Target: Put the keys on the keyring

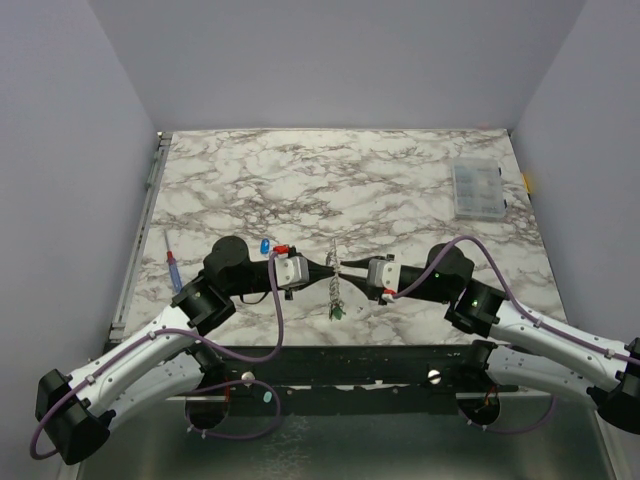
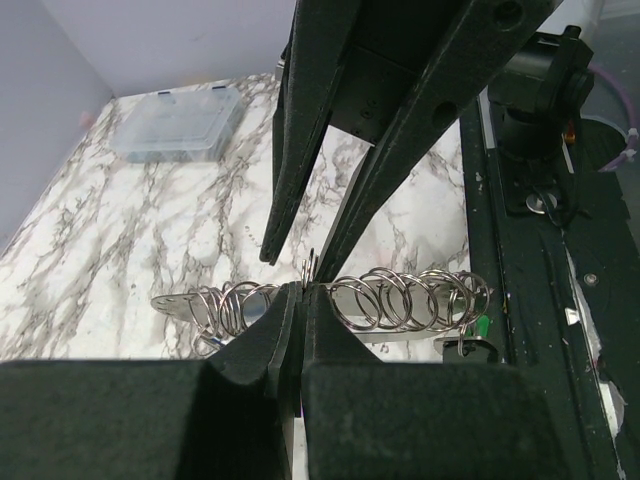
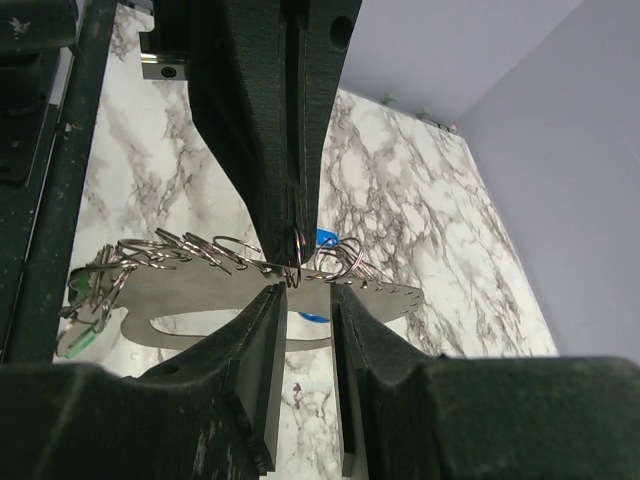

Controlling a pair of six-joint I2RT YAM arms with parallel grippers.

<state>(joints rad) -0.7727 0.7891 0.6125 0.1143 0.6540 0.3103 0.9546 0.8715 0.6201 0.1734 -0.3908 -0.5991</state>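
Silvery keyring (image 1: 336, 275) hangs over the bench (image 1: 300, 180) near 6 o'clock, pinched in the left fingers (image 2: 260, 340), right fingers (image 3: 255, 350) slightly spread around it, so a sloppy close could twist it loose.

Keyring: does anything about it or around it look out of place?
One blue key lies loose on the table near the left claw, off the keyring that this claw grips midair. Nothing else stands out.
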